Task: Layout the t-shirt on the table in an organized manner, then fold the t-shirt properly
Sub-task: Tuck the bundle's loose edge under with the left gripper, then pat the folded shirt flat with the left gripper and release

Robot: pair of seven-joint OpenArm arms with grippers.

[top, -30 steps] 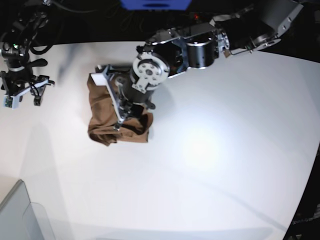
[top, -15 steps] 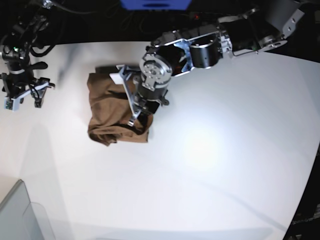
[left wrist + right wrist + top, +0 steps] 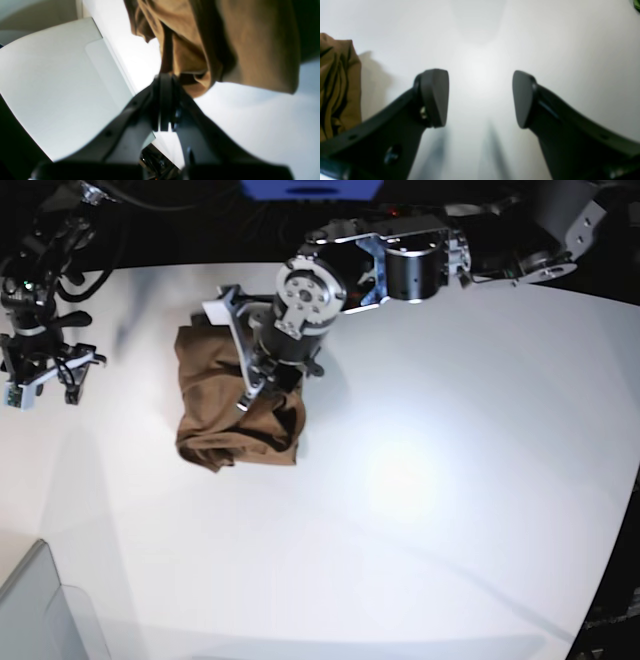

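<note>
T-shirt (image 3: 215,400) brown, bunched up w/ folds and a rumpled lower edge, lying on white surface (image 3: 420,480). Left claw (image 3: 165,80) pressed together, over the shirt in base view; contact w/ cloth can't be told. In left wrist view the cloth spreads beyond the tips and off to their right, one rumpled end right by the tips. Right claw (image 3: 480,98) spread wide, nothing between the fingers, well apart from shirt; cloth shows off to the left of it in its wrist view. Grey bin (image 3: 45,610) at surface edge, well apart from left claw.
</note>
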